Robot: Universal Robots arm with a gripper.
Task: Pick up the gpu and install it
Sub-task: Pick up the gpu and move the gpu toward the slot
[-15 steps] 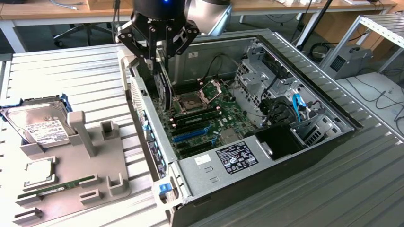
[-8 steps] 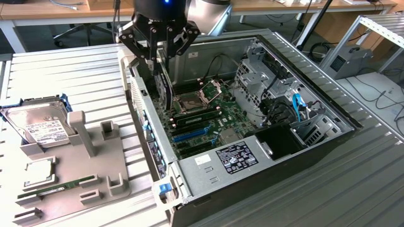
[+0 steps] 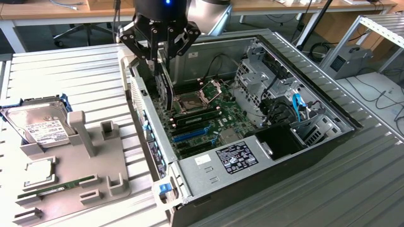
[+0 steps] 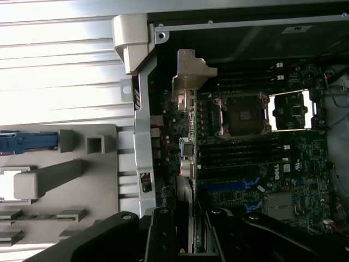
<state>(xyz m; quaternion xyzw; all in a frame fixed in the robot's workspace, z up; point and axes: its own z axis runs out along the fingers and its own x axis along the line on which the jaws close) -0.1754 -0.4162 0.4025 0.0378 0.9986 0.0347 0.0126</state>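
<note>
Tool (image 3: 162, 59) clamped on the gpu (image 3: 166, 87), held on edge over the motherboard (image 3: 218, 118); you should keep it plumb and parallel to the blue slot (image 3: 189, 135).

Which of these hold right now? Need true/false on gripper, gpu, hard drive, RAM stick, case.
1. The hard drive sits on the gray tray at the exterior view's left. True.
2. The gripper is clamped on the gpu. True.
3. The gpu lies flat on the tray. False: it hangs on edge from the gripper, over the motherboard.
4. The computer case is closed. False: its side is open and the motherboard is exposed.
5. The green RAM stick lies on the tray. True.
</note>
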